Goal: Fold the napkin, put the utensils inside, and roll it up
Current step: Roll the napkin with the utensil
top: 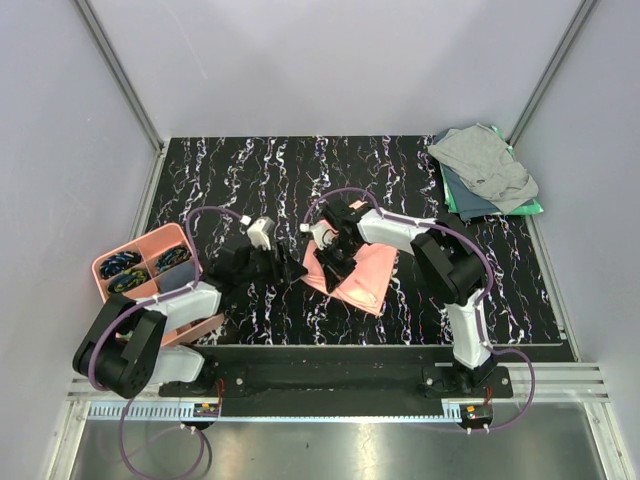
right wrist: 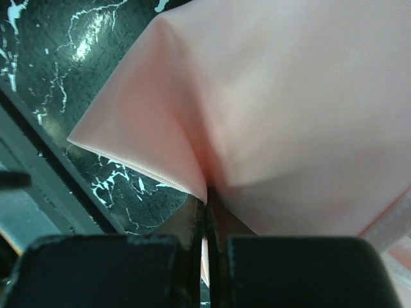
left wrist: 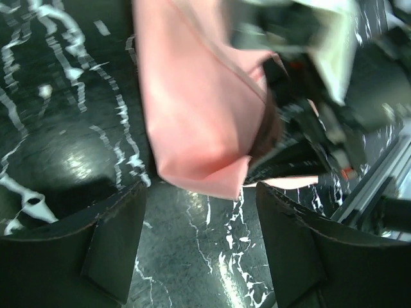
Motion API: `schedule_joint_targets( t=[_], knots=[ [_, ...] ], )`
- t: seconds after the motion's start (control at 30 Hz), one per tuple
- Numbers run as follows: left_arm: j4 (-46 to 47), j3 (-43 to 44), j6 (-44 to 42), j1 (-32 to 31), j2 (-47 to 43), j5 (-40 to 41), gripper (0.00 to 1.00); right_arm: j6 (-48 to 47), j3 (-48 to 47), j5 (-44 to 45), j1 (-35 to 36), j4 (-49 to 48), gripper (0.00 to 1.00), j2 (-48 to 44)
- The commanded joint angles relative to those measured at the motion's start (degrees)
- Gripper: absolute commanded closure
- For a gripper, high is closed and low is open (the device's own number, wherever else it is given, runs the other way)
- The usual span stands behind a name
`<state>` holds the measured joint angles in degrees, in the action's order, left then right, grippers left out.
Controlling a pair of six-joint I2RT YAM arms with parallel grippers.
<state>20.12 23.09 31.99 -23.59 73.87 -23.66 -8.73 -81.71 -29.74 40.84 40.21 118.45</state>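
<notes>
Two tools. Right tool [right wrist: 207,196]: fingers pressed together, clamped on a fold of the napkin [right wrist: 289,96], whose pink cloth spreads ahead of it over the black marbled counter [top: 250,170]. Left tool [left wrist: 199,189]: fingers apart, gripping nothing, with a napkin corner just ahead of its tips. Pink compartment tray [top: 97,270]: on the counter to the left tool's left.

The table [top: 250,170] has a black top veined with white, like marble. A salmon-pink napkin [top: 368,275] lies crumpled near its middle. Well to the left of the napkin sits a pink divided tray [top: 143,243]. Far behind the napkin to the right, a grey cloth [top: 485,165] lies on a green cloth [top: 525,208].
</notes>
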Motion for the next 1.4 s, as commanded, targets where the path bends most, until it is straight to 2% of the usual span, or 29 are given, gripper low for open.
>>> schedule_joint_targets(
  t=[0.0, 0.3, 0.73, 0.97, 1.13, 1.3, 1.37],
  knots=[
    [5.5, 1.3, -6.2, -3.5, 0.3, 2.4, 0.28, -1.2, -3.9, -6.8, -1.9, 4.3, 1.00, 2.7],
    [8.1, 4.2, -11.6, -8.1, 5.0, 5.6, 0.28, -2.0, -5.4, -9.4, -4.0, 6.5, 1.00, 6.0],
    [13.9, 4.5, -11.3, -10.7, 9.2, 6.4, 0.35, -2.4, -6.3, -10.7, -4.4, 7.4, 1.00, 7.7],
    [13.5, 4.9, -10.7, -10.9, 11.2, 5.6, 0.46, -2.4, -6.2, -11.0, -4.9, 7.5, 1.00, 7.6],
    [10.9, 4.8, -10.4, -10.9, 11.9, 6.3, 0.59, -2.7, -6.0, -11.7, -5.2, 7.3, 1.00, 6.8],
    [11.1, 3.5, -9.8, -10.9, 11.7, 7.3, 0.58, -2.7, -6.4, -12.1, -5.7, 7.4, 1.00, 7.1],
    [11.4, 3.2, -9.6, -10.9, 11.8, 7.3, 0.68, -2.7, -6.4, -12.2, -5.8, 7.4, 1.00, 7.2]
  ],
)
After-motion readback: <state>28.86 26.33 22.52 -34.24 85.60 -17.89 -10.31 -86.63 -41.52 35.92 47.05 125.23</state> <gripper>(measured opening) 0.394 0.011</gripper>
